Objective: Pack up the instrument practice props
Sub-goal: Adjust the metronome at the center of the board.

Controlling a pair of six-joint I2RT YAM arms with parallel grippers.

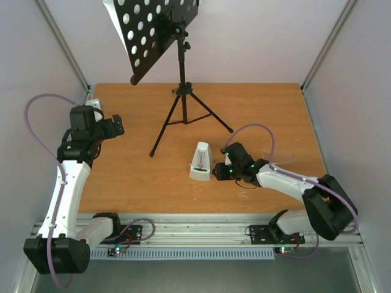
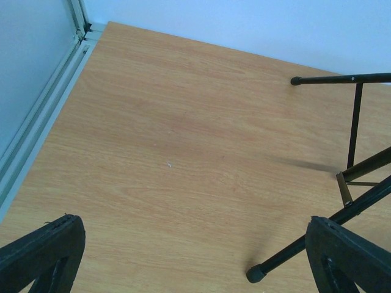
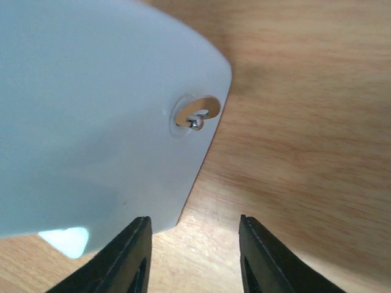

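Since the stand (image 1: 178, 91) and metronome (image 1: 200, 162) are seen standing on the table (image 1: 128, 183), nothing is judged packed; the left gripper (image 2: 195, 223) is spread wide, the right gripper (image 3: 193, 229) half-parted and empty.

Wood-grain table (image 2: 171, 134) seen from above. The left pincer (image 2: 195, 247) hangs over bare surface, its two black fingers (image 2: 46, 247) spread wide. A grey metal rail (image 2: 43, 104) borders the table's left edge. Opposite it stand the black tripod legs of the music stand (image 2: 353, 122), with one rubber foot (image 2: 255, 274) near the right-hand finger.
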